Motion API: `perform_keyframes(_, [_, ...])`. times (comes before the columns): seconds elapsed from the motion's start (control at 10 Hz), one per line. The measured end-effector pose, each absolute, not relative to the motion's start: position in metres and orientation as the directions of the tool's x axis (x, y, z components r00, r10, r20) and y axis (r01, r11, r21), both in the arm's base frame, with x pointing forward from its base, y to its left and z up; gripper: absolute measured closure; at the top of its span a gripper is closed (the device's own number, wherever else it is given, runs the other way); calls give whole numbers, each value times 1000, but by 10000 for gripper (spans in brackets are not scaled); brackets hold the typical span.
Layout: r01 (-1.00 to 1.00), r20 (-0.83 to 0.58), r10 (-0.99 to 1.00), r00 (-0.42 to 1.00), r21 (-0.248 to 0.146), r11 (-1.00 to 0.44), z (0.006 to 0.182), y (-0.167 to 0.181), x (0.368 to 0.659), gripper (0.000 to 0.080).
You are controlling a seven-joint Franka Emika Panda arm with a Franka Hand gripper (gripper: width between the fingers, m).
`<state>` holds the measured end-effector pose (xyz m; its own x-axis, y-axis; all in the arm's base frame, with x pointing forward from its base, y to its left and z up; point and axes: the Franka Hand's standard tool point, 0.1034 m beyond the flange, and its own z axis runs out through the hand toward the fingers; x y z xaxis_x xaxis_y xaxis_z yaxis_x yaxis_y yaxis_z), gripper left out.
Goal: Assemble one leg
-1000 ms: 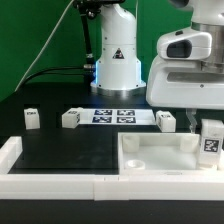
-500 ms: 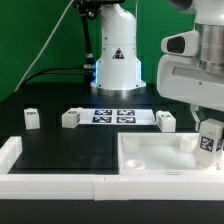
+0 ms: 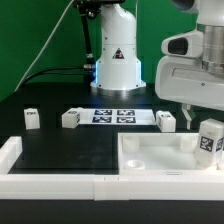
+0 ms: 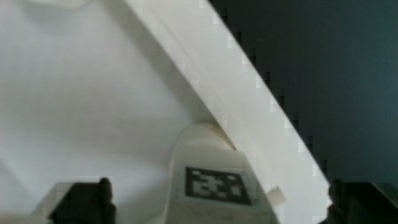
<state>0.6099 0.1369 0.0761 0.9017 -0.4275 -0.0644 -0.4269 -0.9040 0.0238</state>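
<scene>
A leg (image 3: 210,137), a small white block with a square tag, stands slightly tilted at the front right corner of the large white panel (image 3: 150,158). My gripper (image 3: 200,122) is directly over it, one finger (image 3: 187,117) showing beside it. In the wrist view the leg (image 4: 217,178) sits between the two dark fingers (image 4: 84,200) with a gap on each side, so the jaws are open around it and not touching. Three more legs (image 3: 31,117), (image 3: 70,118), (image 3: 166,120) stand on the black table.
The marker board (image 3: 112,116) lies at the back centre in front of the robot base (image 3: 115,60). White border rails run along the front (image 3: 60,185) and the exterior view's left (image 3: 10,150). In the wrist view the panel's raised rim (image 4: 222,80) runs diagonally.
My gripper has shifted slightly toward the exterior view's right. The leg under it has turned a little and now looks slightly tilted. The other legs have not moved.
</scene>
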Motion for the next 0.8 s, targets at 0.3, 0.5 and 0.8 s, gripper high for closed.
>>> perform_keyframes(0.3, [0, -70, 0, 998, -1, -1000, 72, 130, 611, 151])
perform_keyframes(0.5, [270, -65, 269, 961, -4, -963, 73, 130, 613, 150])
perform_keyframes(0.8, [558, -65, 557, 828, -5, -830, 74, 128, 614, 150])
